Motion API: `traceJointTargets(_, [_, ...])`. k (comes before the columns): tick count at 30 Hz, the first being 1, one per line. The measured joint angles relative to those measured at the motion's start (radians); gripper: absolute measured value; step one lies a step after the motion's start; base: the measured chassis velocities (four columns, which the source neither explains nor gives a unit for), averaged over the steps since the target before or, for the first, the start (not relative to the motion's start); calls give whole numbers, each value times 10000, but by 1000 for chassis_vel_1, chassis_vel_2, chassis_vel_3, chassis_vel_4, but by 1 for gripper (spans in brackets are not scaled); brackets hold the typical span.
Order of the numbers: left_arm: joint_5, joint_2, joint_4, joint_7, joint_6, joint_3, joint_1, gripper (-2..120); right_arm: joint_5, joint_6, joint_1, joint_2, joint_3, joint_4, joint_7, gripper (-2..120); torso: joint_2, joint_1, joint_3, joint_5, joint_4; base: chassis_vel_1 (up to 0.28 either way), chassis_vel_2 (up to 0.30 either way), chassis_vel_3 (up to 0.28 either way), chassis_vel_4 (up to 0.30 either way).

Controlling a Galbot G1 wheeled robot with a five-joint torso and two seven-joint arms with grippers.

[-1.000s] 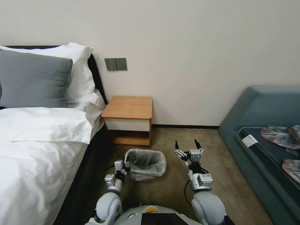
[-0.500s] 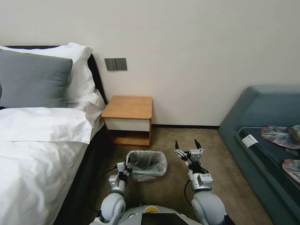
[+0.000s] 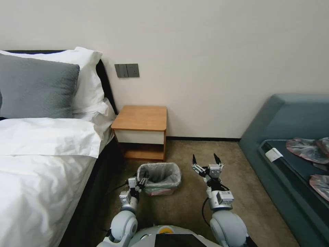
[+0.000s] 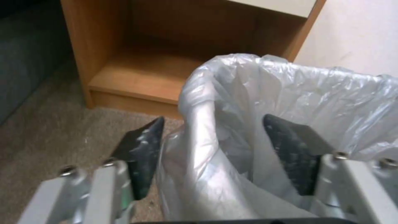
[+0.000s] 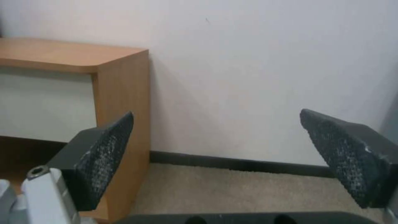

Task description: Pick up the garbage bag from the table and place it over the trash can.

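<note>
Bag (image 3: 161, 173) sits draped over the can (image 3: 158, 190), lining it, film folded over the rim. Can stands on the carpet (image 3: 185, 206) in front of the nightstand (image 3: 142, 118), tabletop bare. Left gripper (image 3: 141, 181) is at the can's near-left corner; wrist view shows its jaws released, 1 finger (image 4: 141, 155) outside the bag (image 4: 290, 102), 1 inside, straddling the lined rim. Right gripper (image 3: 206, 160) hangs to the right of the can, jaws spread wide, holding nothing, fingers (image 5: 104, 155) facing the wall (image 5: 248, 77).
</note>
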State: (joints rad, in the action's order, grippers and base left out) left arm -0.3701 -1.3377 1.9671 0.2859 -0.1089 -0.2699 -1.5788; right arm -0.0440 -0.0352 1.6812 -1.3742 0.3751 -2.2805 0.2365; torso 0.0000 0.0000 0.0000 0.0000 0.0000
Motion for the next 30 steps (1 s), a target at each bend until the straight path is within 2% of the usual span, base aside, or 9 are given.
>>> traceJointTargets(1, [0, 0, 0, 0, 0, 0, 0, 69, 0, 0, 0, 0, 0, 0, 0, 100, 0, 0, 0, 0, 0, 0, 0, 0, 0])
traceJointTargets(7, [107, -2, 13, -93, 46, -144, 19, 93, 40, -5, 86, 26, -31, -41, 14, 100, 0, 0, 0, 0, 0, 0, 0, 0, 0])
traceJointTargets(10, [130, -4, 53, -112, 133, -199, 20, 99, 118, -16, 108, 43, -26, -47, 26, 100, 0, 0, 0, 0, 0, 0, 0, 0, 0])
traceJointTargets(15, [204, 34, 222, -235, 682, -398, -3, 100, 492, -34, 186, 80, 58, -56, 27, 100, 0, -1, 0, 0, 1, 0, 0, 0, 0])
traceJointTargets(18, [668, 106, 362, -418, 1318, -672, -43, 100, 726, -64, 300, 75, 262, -40, 17, 100, 0, 0, 0, 0, 0, 0, 0, 0, 0])
traceJointTargets(20, [1360, 149, 528, -700, 1933, -858, -130, 100, 846, 116, 433, -14, 538, 84, 26, 100, 0, -1, 0, 1, 1, 0, 0, 0, 0])
traceJointTargets(23, [1811, 152, 725, -938, 2280, -918, -275, 100, 907, 338, 631, -206, 817, 117, 35, 100, 0, 0, 0, -1, -2, 0, 0, 0, 0])
traceJointTargets(29, [2072, 118, 1408, -1104, 2443, -1105, -765, 100, 1018, 580, 1015, -567, 1186, -49, -11, 100, 0, -1, 0, 0, -1, 0, 0, 0, 0])
traceJointTargets(30, [2092, 82, 1750, -1297, 2448, -1179, -1013, 100, 1027, 715, 1114, -592, 1258, -79, -25, 100, 0, -1, -1, 0, -1, 0, 0, 0, 0])
